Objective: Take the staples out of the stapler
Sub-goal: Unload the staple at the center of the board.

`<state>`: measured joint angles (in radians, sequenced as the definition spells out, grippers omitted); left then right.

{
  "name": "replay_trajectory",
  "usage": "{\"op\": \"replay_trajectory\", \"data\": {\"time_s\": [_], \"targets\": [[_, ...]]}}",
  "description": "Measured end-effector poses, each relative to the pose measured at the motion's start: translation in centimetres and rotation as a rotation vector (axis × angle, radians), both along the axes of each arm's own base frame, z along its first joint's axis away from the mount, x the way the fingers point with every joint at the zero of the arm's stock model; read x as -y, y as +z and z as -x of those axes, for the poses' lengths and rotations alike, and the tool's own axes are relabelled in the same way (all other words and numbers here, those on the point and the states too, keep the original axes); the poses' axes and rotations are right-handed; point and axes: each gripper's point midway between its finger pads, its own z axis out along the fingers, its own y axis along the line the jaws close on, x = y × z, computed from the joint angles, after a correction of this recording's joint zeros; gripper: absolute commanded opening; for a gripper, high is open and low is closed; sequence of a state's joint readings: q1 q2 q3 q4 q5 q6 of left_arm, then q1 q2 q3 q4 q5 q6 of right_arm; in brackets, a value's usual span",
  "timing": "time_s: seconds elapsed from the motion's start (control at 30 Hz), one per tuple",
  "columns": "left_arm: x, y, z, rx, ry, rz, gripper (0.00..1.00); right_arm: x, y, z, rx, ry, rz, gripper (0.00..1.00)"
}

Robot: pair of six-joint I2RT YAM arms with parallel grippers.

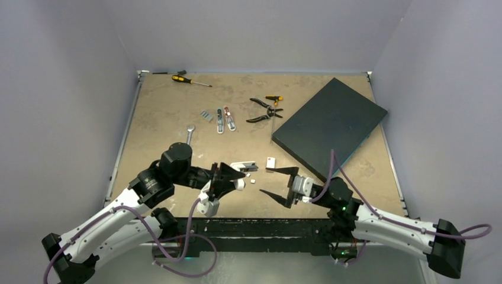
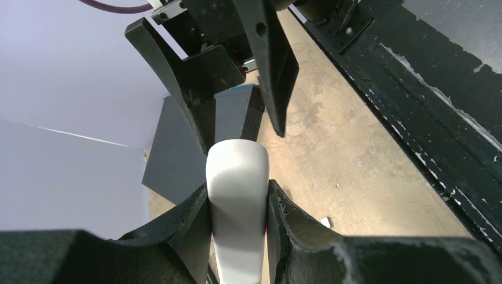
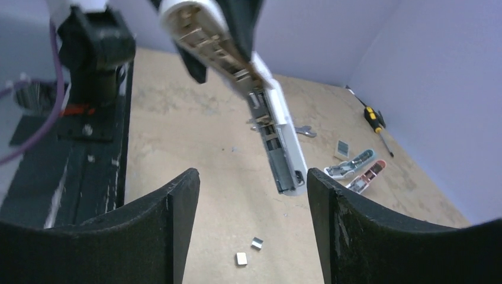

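My left gripper [image 1: 232, 177] is shut on a white stapler [image 1: 245, 167] and holds it above the table near the front edge. In the left wrist view the stapler's white body [image 2: 237, 201] is clamped between both fingers. In the right wrist view the stapler [image 3: 278, 142] hangs swung open, its metal channel showing. Two tiny silvery staple blocks [image 3: 241, 258] [image 3: 257, 242] lie on the table below it; one shows in the top view [image 1: 253, 182]. My right gripper [image 1: 278, 182] is open and empty, just right of the stapler, with the staple blocks between its fingers in its own view [image 3: 251, 177].
Two small open staplers [image 1: 224, 119], a grey staple pack [image 1: 206, 115] and a wrench [image 1: 190, 133] lie mid-table. Pliers [image 1: 263, 110] and a screwdriver [image 1: 189, 80] lie farther back. A dark board [image 1: 330, 127] lies at the right. A small white square [image 1: 271, 161] lies near the right gripper.
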<state>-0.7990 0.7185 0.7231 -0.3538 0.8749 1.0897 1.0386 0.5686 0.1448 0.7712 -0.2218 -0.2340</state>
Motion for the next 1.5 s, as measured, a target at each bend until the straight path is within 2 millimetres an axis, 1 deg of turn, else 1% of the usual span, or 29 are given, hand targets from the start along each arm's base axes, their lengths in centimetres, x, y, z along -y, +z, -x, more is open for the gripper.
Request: {"op": "replay_trajectory", "data": {"time_s": [0.07,0.17,0.23,0.43,0.6,0.83,1.13,1.5], "targets": [[0.0,-0.3,-0.1,-0.003,0.004,-0.01,0.0,-0.9,-0.9,0.2,0.079,0.043,0.086,0.7],[-0.1,-0.3,-0.2,-0.002,0.01,-0.014,0.0,-1.8,-2.0,0.4,0.164,0.087,0.164,0.69],[-0.1,-0.4,-0.2,-0.002,0.012,-0.015,0.0,-2.2,-2.8,0.5,0.21,0.112,0.201,0.68],[0.0,-0.5,-0.3,-0.005,0.013,-0.019,0.0,-3.6,-4.1,0.3,0.316,0.136,0.261,0.68],[0.1,-0.7,-0.4,-0.013,0.017,-0.028,0.0,-4.8,-4.0,0.0,0.378,0.122,0.269,0.65],[0.1,-0.6,-0.6,-0.022,0.023,-0.038,0.0,-5.8,-3.6,-1.4,0.399,0.051,0.275,0.63],[0.2,-0.5,-1.0,-0.022,0.035,-0.046,0.0,-5.8,-3.7,-2.3,0.389,0.002,0.29,0.62],[0.3,-0.6,-1.4,-0.028,0.05,-0.055,0.0,-6.1,-4.3,-2.1,0.379,0.017,0.312,0.62]]}}
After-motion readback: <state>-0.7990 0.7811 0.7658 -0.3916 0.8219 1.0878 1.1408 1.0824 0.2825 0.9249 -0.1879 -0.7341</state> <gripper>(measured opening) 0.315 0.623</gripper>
